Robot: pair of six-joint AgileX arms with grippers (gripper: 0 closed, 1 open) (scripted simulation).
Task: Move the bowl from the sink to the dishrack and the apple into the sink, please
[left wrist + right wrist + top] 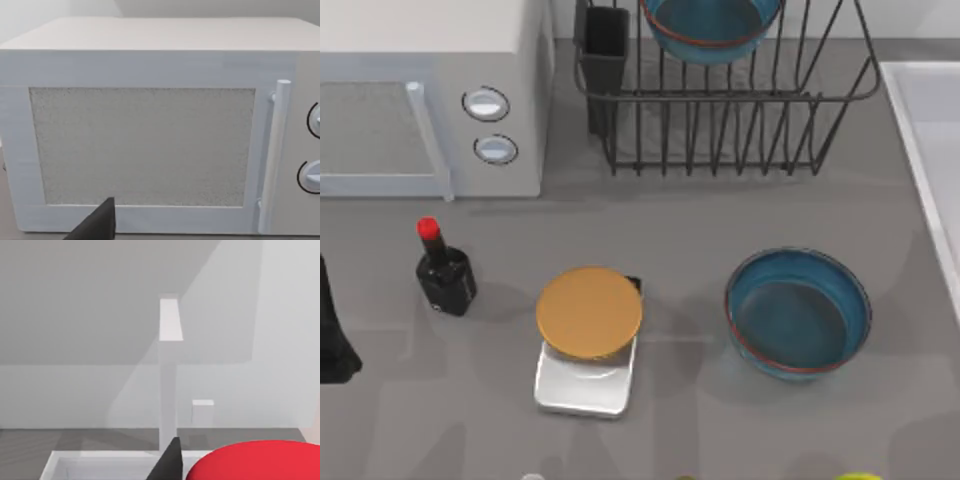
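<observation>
Apple (255, 460), bright red and rounded, sits right at our right wrist camera beside one dark finger, above the pale white-grey rectangular sink (100, 457); we judge the right jaws grasp it. Beyond stands the tall white faucet (168, 370). A round deep-blue glazed bowl (712, 28) already rests in the black wire dishrack (720, 110). Best practice now: lower inside the sink rim before releasing. Left arm (334, 340) is parked at the surface's left edge; its jaws, cannot tell.

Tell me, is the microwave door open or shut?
Shut. The microwave door lies flush with its front, handle beside the knobs.
</observation>
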